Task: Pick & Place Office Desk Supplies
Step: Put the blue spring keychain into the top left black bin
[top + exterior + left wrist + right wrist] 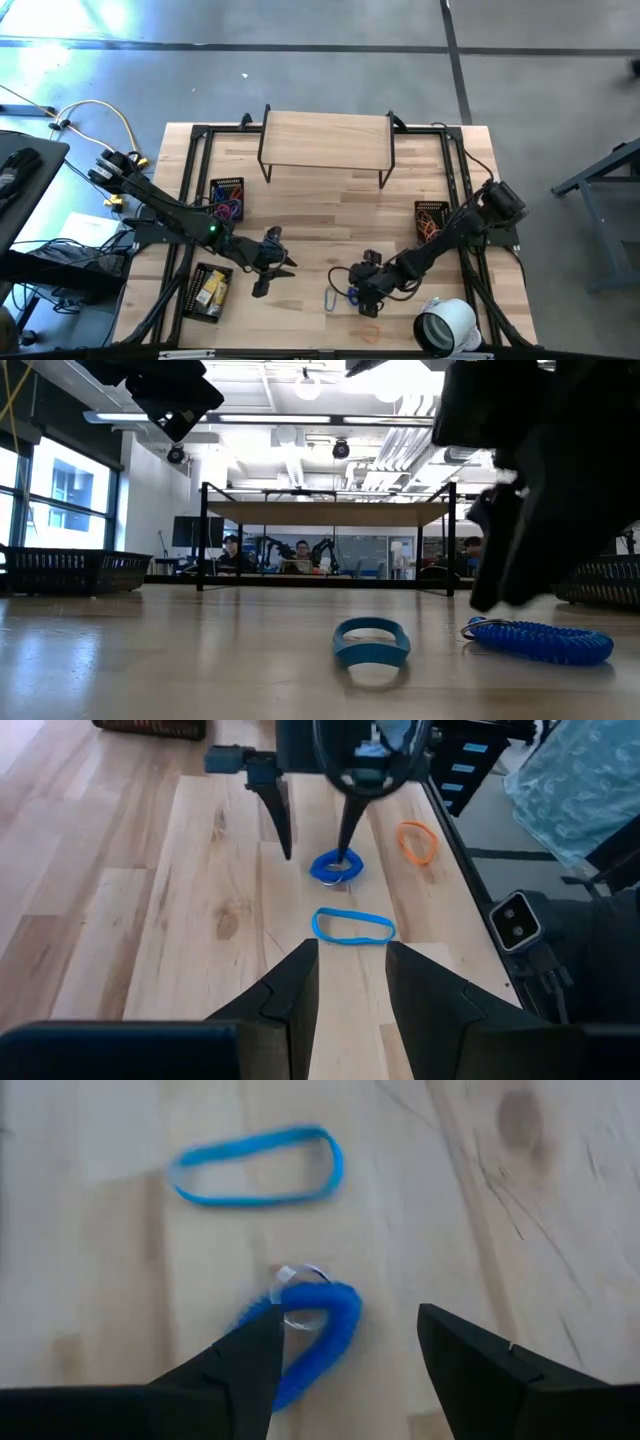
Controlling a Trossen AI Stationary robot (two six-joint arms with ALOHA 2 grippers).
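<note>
A blue coiled loop with a silver ring [318,1320] lies on the wooden table, and a flat blue band [255,1168] lies just left of it. Both also show in the low view, the coiled loop [540,641] and the band [371,642]. My right gripper [347,1315] is open and low over the coiled loop [352,295], one finger on either side of it. My left gripper [280,268] is open and hovers above the table to the left of the band [352,925], facing the right gripper. An orange band [417,840] lies farther toward the table's near edge. My right gripper comes down from above with the coiled loop between its open fingers. One fingertip [345,848] stands right at the loop's ring end [336,868]. I cannot tell whether it touches. The loop lies flat on the table.
A black mesh basket with coloured loops [228,198] and one with yellow packets [210,290] sit at the left, and another with orange bands [435,218] sits at the right. The white round object [445,325] stands near the right arm. A wooden riser [325,140] spans the far edge.
</note>
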